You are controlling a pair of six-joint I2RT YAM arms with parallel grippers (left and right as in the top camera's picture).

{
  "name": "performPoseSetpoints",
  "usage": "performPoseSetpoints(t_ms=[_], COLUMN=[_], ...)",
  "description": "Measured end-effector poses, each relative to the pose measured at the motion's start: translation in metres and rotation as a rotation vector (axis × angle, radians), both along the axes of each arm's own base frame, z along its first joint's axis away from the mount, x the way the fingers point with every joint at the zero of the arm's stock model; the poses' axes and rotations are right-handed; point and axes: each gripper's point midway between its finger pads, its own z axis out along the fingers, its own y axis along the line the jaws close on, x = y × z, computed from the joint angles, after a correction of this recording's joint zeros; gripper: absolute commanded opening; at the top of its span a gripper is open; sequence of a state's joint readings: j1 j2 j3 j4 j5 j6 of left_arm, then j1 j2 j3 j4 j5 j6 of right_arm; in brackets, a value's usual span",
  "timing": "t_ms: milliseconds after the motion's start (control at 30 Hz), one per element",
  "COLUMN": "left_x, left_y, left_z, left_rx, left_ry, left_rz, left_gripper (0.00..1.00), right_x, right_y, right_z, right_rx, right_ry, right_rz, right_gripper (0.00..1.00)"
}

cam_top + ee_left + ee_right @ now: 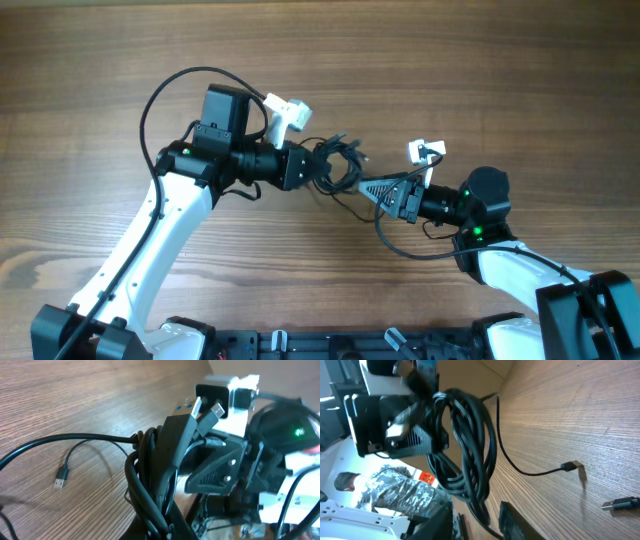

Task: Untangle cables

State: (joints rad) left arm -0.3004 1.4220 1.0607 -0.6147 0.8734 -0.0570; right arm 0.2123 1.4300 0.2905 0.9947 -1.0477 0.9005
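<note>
Overhead, we see our left gripper point(318, 166) reaching right, clamped on the bunched cables point(343, 158). The right gripper point(368, 187) points left beside them; it is partly open; we cannot tell whether it is closing.

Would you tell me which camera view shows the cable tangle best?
The right wrist view: the tangle fills the frame's middle, its loops sharp and separable. The left wrist view shows it close but cut off at the bottom edge. The overhead shows only a small dark knot.
</note>
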Motion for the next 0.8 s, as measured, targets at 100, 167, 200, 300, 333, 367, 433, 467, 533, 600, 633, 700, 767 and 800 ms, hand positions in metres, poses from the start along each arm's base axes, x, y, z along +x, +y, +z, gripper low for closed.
performPoseSetpoints(t_ms=[100, 167, 200, 300, 333, 367, 433, 467, 533, 600, 633, 700, 767, 800], left_x=[0.004, 0.006, 0.007, 0.008, 0.009, 0.011, 0.019, 0.023, 0.027, 0.033, 0.035, 0.040, 0.047, 0.050], left_y=[-0.003, -0.007, -0.008, -0.014, -0.014, -0.013, -0.007, -0.003, 0.002, 0.009, 0.010, 0.012, 0.012, 0.010], left_z=[0.001, -0.002, -0.004, -0.007, -0.009, -0.011, -0.018, -0.021, -0.024, -0.027, -0.028, -0.026, -0.022, -0.019], left_rx=[-0.002, 0.019, 0.031, 0.060, 0.073, 0.088, 0.130, 0.147, 0.161, 0.175, 0.176, 0.166, 0.142, 0.130], left_ry=[0.031, 0.057, 0.067, 0.071, 0.079, 0.086, 0.127, 0.150, 0.173, 0.203, 0.212, 0.219, 0.207, 0.200], left_rz=[0.043, 0.081, 0.101, 0.134, 0.154, 0.178, 0.283, 0.342, 0.403, 0.483, 0.507, 0.553, 0.579, 0.583], left_gripper=[0.04, 0.04, 0.04, 0.04, 0.04, 0.04, 0.04, 0.04, 0.04, 0.04, 0.04, 0.04, 0.04, 0.04], right_x=[-0.001, -0.004, -0.005, -0.008, -0.011, -0.013, -0.016, -0.016, -0.014, -0.007, -0.004, 0.007, 0.012, 0.015], right_y=[0.000, 0.001, 0.002, 0.003, 0.004, 0.004, 0.005, 0.005, 0.004, 0.003, 0.001, -0.004, -0.010, -0.012], right_z=[0.000, 0.002, 0.002, 0.007, 0.011, 0.015, 0.017, 0.016, 0.014, 0.008, 0.004, -0.016, -0.035, -0.039], right_rx=[0.002, 0.004, 0.005, 0.015, 0.022, 0.027, 0.031, 0.031, 0.027, 0.022, 0.018, -0.004, -0.028, -0.033], right_ry=[0.000, -0.009, -0.008, -0.041, -0.067, -0.089, -0.103, -0.099, -0.083, -0.030, 0.012, 0.158, 0.281, 0.305], right_rz=[0.009, 0.024, 0.032, 0.055, 0.071, 0.084, 0.104, 0.103, 0.092, 0.048, 0.026, -0.065, -0.137, -0.165], right_gripper=[0.06, 0.05, 0.05, 0.04, 0.04, 0.04, 0.04, 0.04, 0.05, 0.05, 0.06, 0.32, 0.56, 0.70])
